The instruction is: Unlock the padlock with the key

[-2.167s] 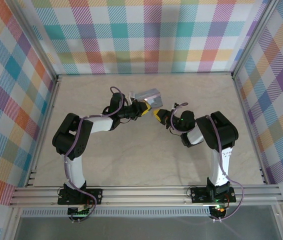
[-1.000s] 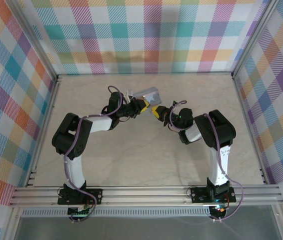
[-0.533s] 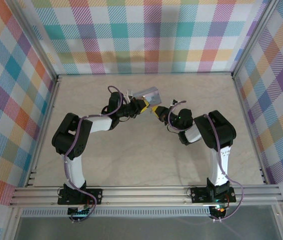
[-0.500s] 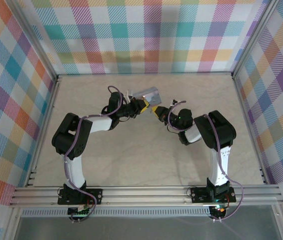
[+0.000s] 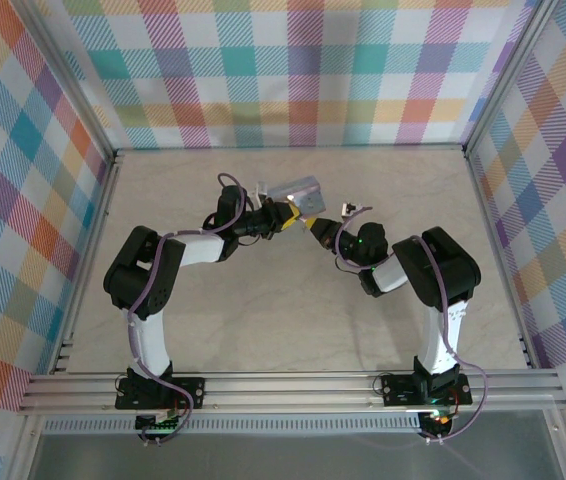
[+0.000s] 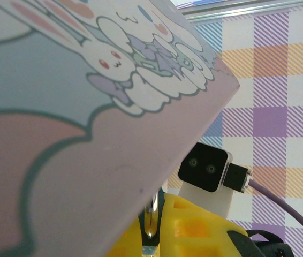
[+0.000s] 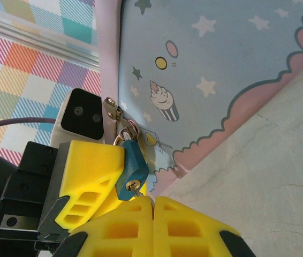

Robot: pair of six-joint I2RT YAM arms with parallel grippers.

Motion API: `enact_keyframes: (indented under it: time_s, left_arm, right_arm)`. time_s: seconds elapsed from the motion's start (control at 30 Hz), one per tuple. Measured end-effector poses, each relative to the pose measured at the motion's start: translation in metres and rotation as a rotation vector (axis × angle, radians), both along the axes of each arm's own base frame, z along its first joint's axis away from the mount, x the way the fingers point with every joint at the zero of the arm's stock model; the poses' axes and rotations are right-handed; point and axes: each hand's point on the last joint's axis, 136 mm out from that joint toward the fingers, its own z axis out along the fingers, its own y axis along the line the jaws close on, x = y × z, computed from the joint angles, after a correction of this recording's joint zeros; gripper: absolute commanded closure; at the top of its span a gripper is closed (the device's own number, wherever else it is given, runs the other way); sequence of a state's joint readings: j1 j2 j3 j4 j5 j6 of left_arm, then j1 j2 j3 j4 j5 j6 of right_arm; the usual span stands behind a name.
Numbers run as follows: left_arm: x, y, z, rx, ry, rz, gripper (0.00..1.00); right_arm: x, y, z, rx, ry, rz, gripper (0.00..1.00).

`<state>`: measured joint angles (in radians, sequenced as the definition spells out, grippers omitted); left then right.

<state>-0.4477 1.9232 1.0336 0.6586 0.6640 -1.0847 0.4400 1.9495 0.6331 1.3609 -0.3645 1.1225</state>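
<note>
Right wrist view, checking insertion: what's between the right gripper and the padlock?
Right wrist view: a sliver of key joins the right gripper to the padlock.

Pastel cartoon tin (image 5: pixel 298 190) on beige table (image 5: pixel 263 320), plaid walls (image 5: pixel 303 70).

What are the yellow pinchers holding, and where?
The right jaws pinch the key by its head; the left jaws seem to grip the padlock by its body.

Looks like a robotics lab test cell: boxed in by aluminium extrusion frame (image 5: pixel 293 381), pastel plaid wall panels (image 5: pixel 293 70) on three sides, marble-look surface (image 5: pixel 263 310), left arm (image 5: pixel 143 272) and right arm (image 5: pixel 443 265) bolted to the near rail, cabling exposed.
</note>
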Motion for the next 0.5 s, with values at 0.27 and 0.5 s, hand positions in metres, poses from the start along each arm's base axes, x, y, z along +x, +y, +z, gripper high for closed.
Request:
enact_keyframes:
  time_s: [0.27, 0.5]
  left_arm:
    - [0.003, 0.007, 0.0, -0.01, -0.011, 0.012, 1.0]
    - [0.007, 0.013, 0.001, -0.016, -0.006, 0.025, 1.0]
  right_arm:
    - [0.003, 0.01, -0.004, 0.115, 0.141, 0.048, 1.0]
    - [0.011, 0.022, 0.003, 0.217, 0.237, 0.107, 1.0]
